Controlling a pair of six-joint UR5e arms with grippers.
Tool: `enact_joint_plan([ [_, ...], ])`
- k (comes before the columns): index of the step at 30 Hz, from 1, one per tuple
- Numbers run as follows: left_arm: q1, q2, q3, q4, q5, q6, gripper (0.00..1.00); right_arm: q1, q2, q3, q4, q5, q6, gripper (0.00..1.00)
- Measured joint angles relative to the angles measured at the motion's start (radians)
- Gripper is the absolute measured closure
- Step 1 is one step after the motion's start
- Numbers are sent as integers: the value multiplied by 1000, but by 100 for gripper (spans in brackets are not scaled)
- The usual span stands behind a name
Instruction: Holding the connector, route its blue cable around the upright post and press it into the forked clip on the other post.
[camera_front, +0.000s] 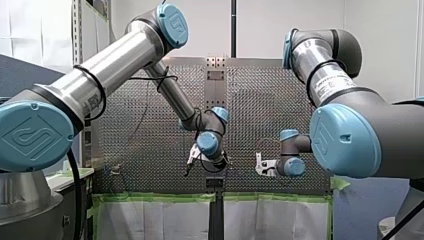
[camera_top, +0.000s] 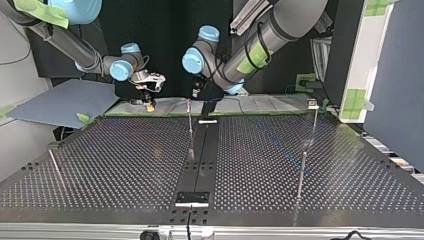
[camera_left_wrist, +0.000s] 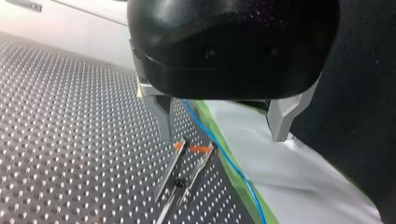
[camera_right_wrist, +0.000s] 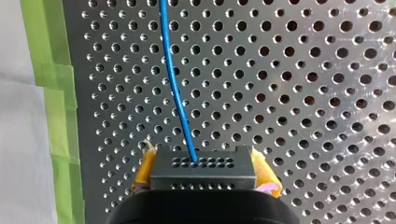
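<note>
My right gripper (camera_right_wrist: 203, 176) clamps the connector (camera_right_wrist: 203, 167); my left gripper (camera_left_wrist: 222, 136) gapes wide

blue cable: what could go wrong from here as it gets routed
1. In the left wrist view the blue cable runs close beside the forked clip, under my open left gripper. It could snag on a prong or a finger.
2. My right gripper holds the connector only by its sides, between the yellow pads. A taut cable might twist it or pull it loose.
</note>
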Motion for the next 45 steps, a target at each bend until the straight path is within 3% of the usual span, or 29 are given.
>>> enact_joint_plan([
  [3, 1, 0, 0, 4, -21, -9, 0, 1, 0, 0, 10, 2, -10, 100],
  [10, 4, -2, -6, 28, -72, -43, 0, 6, -1, 0, 51, 18, -60, 100],
  [19, 14, -10, -42, 81, -75, -68, 0, 11, -24, 10, 110, 13, -137, 100],
  [25, 20, -44, -61, 111, -57, -81, 0, 17, -69, 48, 108, 3, -181, 100],
  [31, 22, -57, -64, 129, -49, -96, 0, 26, -105, 79, 95, -9, -194, 100],
  [39, 23, -58, -64, 132, -52, -116, 0, 35, -138, 115, 74, -29, -196, 100],
  [42, 24, -58, -64, 131, -53, -126, 0, 36, -157, 130, 61, -44, -192, 100],
  [45, 24, -58, -64, 130, -52, -138, 0, 37, -180, 143, 42, -52, -175, 100],
])
